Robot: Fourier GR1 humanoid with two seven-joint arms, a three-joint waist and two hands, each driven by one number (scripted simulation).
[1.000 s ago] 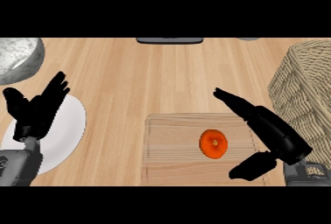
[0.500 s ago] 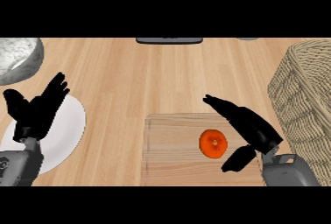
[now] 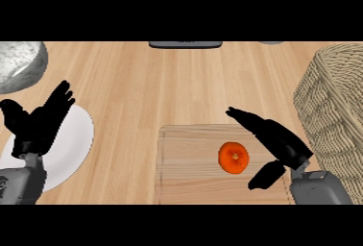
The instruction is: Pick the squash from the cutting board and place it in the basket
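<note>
One view only, the head view. Squash (image 3: 234, 157) is orange and round, and sits on the cutting board (image 3: 188, 168), right of the board's centre. Board lies on the wooden counter (image 3: 177, 86) at the lower middle. Basket (image 3: 333, 105) is woven and stands at the right edge, just beside the board's right side.

Right hand (image 3: 273, 139) hangs over the board's right part, just beside the squash on its right. Fingers (image 3: 245, 117) are straight and point up-left, thumb (image 3: 266, 175) is spread below the squash. It has hold of nothing, and I can't tell if it touches the squash.

Left hand (image 3: 39, 122) is at the left edge, fingers up and relaxed, holding nothing, over a white plate (image 3: 74, 144). Grey speckled bowl (image 3: 18, 65) is in the top-left corner. A dark flat object (image 3: 186, 44) is at the top edge, too cropped to identify.
</note>
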